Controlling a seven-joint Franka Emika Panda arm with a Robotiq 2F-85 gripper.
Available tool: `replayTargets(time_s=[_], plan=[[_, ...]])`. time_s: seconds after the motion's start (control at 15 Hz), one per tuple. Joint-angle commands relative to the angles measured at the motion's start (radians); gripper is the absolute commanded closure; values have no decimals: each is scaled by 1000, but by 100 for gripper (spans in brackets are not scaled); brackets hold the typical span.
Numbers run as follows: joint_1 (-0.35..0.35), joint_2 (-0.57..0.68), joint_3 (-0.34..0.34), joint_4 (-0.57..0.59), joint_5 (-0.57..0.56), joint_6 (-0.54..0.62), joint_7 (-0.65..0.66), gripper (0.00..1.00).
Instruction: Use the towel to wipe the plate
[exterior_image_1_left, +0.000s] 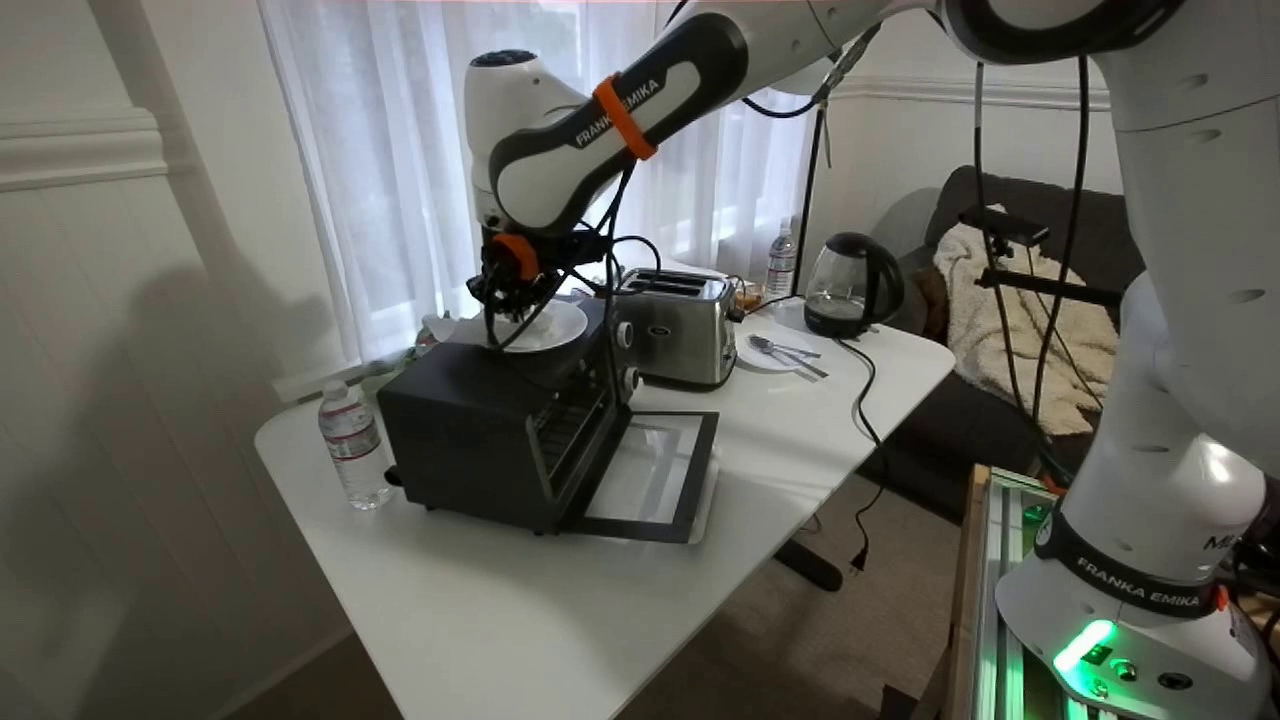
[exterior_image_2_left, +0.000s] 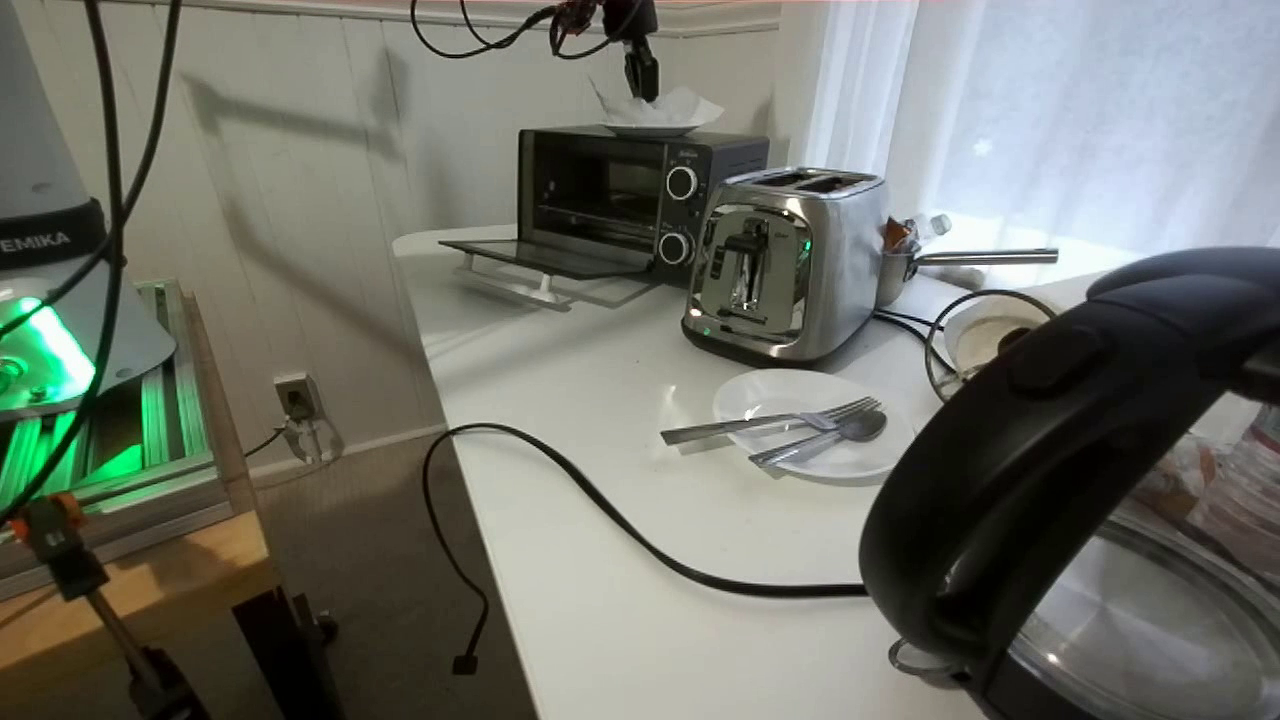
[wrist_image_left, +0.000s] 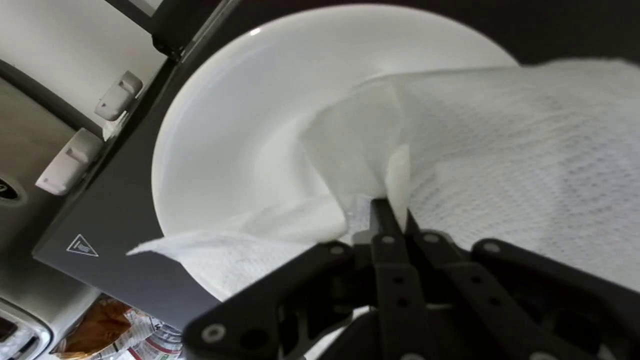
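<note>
The thin, white, papery towel (wrist_image_left: 525, 165) sat on the round, shiny, china-like white plate (wrist_image_left: 215, 135), spilling past its rim. The black fingers (wrist_image_left: 381, 220) pinched a fold of it tight, a good spot to hold. It seemed light and floppy, and might tear. The plate looked hard and slippery; it could slide on the dark, boxy toaster oven (exterior_image_1_left: 455, 440) upon the white worktop (exterior_image_1_left: 480, 610).

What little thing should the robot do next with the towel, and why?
I'd probably have the gripper slide gently toward the oven knobs, pressing the towel lightly on the plate. The wrist view shows it pinching a fold of the towel, which covers only part of the plate; the side nearest the knobs looks bare, so that seems a good bit to wipe.
</note>
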Motion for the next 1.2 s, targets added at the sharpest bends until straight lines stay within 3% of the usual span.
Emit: replayTargets(time_s=[0.0,0.47,1.13], plan=[[4,-53,12,-31,43,-43,-14,100],[-4,-53,33,-23,112,-135,-47,100],[1,-53,3,-4,65,-281,-8,100]])
